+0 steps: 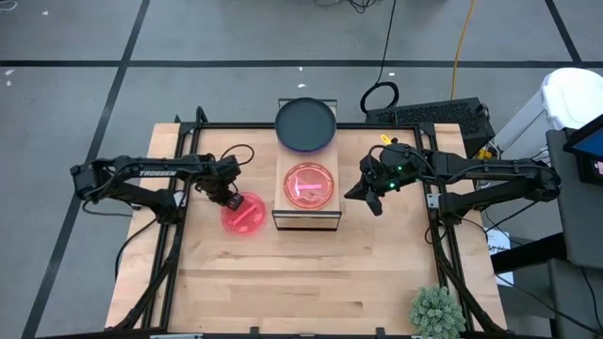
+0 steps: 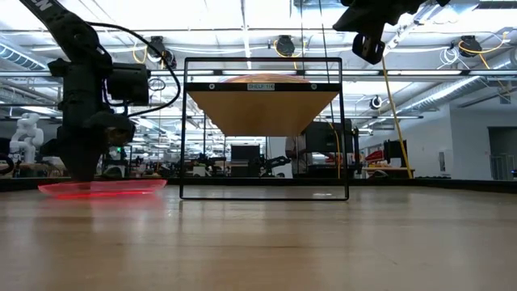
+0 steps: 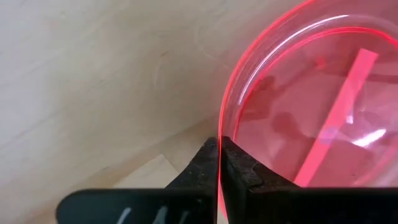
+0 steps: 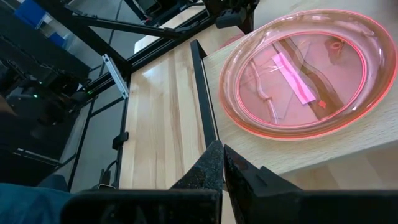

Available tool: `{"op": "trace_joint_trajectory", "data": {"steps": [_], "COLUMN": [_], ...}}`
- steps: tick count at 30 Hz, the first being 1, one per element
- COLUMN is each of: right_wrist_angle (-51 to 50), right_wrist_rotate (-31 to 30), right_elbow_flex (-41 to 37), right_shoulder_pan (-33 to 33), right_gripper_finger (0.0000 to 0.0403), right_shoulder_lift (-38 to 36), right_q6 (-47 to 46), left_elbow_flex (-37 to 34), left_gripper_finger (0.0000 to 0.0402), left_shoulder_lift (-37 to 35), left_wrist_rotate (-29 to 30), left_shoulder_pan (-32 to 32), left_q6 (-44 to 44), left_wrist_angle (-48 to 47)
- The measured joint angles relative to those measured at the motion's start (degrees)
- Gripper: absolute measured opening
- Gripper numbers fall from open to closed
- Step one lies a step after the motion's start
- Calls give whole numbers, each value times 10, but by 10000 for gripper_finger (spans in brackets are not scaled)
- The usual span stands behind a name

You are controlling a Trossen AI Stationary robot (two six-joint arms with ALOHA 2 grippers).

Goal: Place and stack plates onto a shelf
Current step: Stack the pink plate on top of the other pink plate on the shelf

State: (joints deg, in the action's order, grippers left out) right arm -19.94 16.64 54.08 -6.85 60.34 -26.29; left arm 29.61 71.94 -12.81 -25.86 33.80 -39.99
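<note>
Plates first: my left fingers point(image 3: 219, 163) are clamped on the pink plate's point(image 1: 245, 215) rim nearest the bench's left edge, shelf point(image 1: 307, 217) just beyond; right fingers point(image 4: 219, 163) together, idle.

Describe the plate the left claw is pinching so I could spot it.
Find the small wooden shelf in the middle of the table. Just left of it, flat on the tabletop, lies a see-through pink plate, its rim pinched by the left claw. Its twin sits on the shelf instead.
</note>
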Motion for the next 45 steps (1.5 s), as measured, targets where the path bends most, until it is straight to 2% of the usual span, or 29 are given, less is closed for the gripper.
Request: {"op": "trace_joint_trajectory", "data": {"steps": [9, 27, 35, 41, 45], "right_wrist_angle": [0, 3, 23, 46, 88], "right_wrist_rotate": [0, -19, -19, -96, -126], "right_elbow_flex": [0, 0, 0, 0, 0], "right_shoulder_pan": [0, 0, 0, -1, -1], "right_gripper_finger": [0, 0, 0, 0, 0], "right_shoulder_lift": [0, 0, 0, 0, 0], "right_q6": [0, 0, -4, -104, -112], "left_elbow_flex": [41, 187, 276, 354, 404], "left_gripper_finger": [2, 1, 1, 1, 1], "left_shoulder_lift": [-44, -132, -136, -136, -136], "left_wrist_rotate": [-7, -5, 56, 101, 140], "left_shoulder_pan": [0, 1, 1, 1, 1], "left_q6": [26, 28, 27, 33, 42], "left_wrist_angle": [-36, -208, -288, -299, -292]}}
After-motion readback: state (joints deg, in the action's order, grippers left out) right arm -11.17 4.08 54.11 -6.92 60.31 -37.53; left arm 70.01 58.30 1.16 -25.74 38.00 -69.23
